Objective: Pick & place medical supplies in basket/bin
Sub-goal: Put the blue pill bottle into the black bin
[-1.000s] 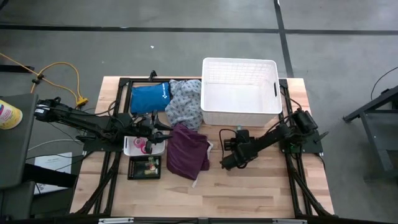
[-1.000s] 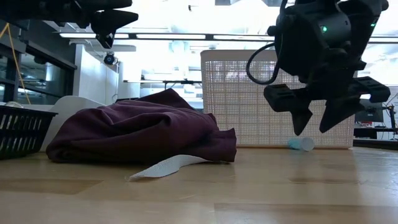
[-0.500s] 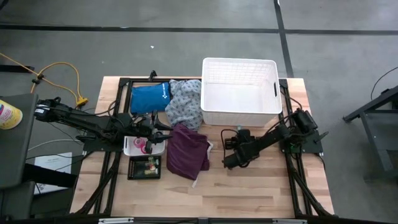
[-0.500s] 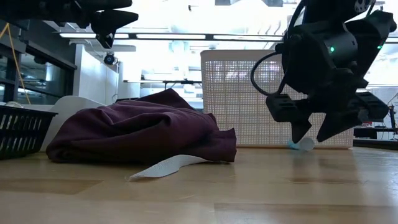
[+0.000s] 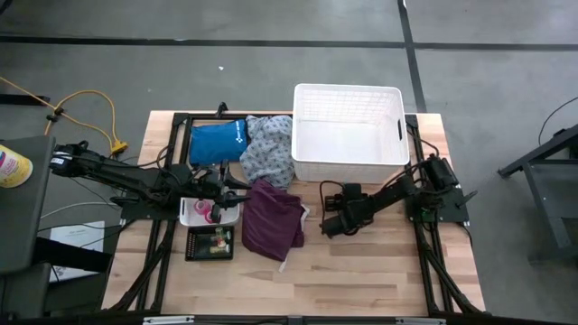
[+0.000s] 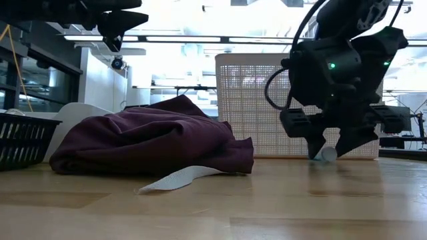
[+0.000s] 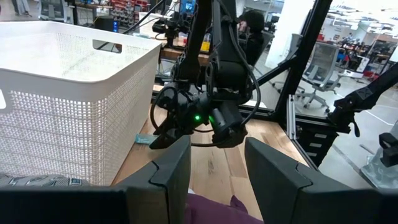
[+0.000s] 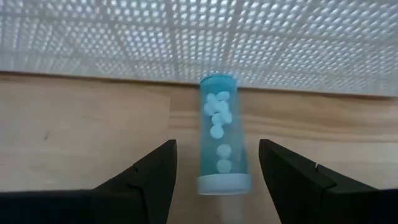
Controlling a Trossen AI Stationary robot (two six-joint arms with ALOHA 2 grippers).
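Right gripper point(image 8: 214, 180) is down at the table with fingers wide either side of one blue vial point(image 8: 221, 142), which lies at the basket's point(image 5: 348, 135) 6 o'clock wall. I'd centre it, then squeeze gently so it can't roll. Left gripper point(image 5: 219, 192) hovers over the tray point(image 5: 187, 213), fingers narrow and empty. Two cloths, one basket.

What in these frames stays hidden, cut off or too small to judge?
- High view: the vial is hidden under the right pincer.
- High view: contents of the black crate are too small to identify.
- Low view: the cloth hides the tray.
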